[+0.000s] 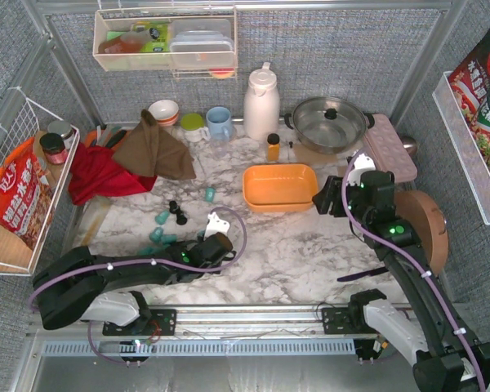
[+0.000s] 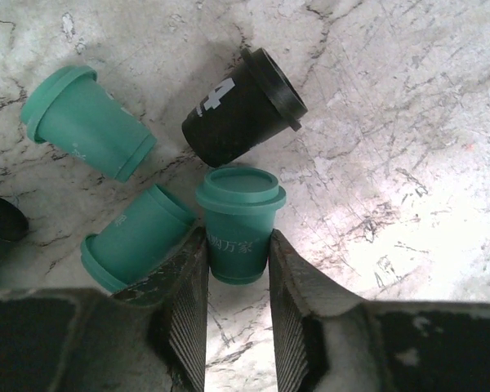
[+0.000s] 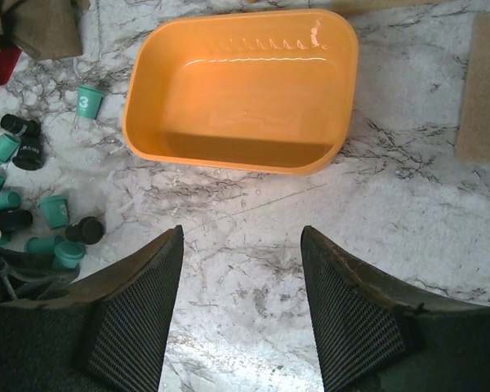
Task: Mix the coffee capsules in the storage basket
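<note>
Gripping upright teal coffee capsule [image 2: 239, 206] on marble tabletop [image 2: 392, 163]: left gripper [image 2: 237, 245], fingers pressed against both sides. Remaining coffee capsules [image 1: 170, 217] scattered left of empty orange storage basket [image 3: 233, 162]. Right gripper [image 3: 241, 235] spread wide, holding nothing, near basket.

The left arm [image 1: 122, 273] lies low across the lower left of the top view, and the left gripper [image 2: 237, 245] is pinched onto a teal capsule [image 2: 239, 220]. The right arm [image 1: 404, 253] rises along the right side, with the right gripper [image 3: 241, 237] tilted downward and its jaws spread wide.
</note>
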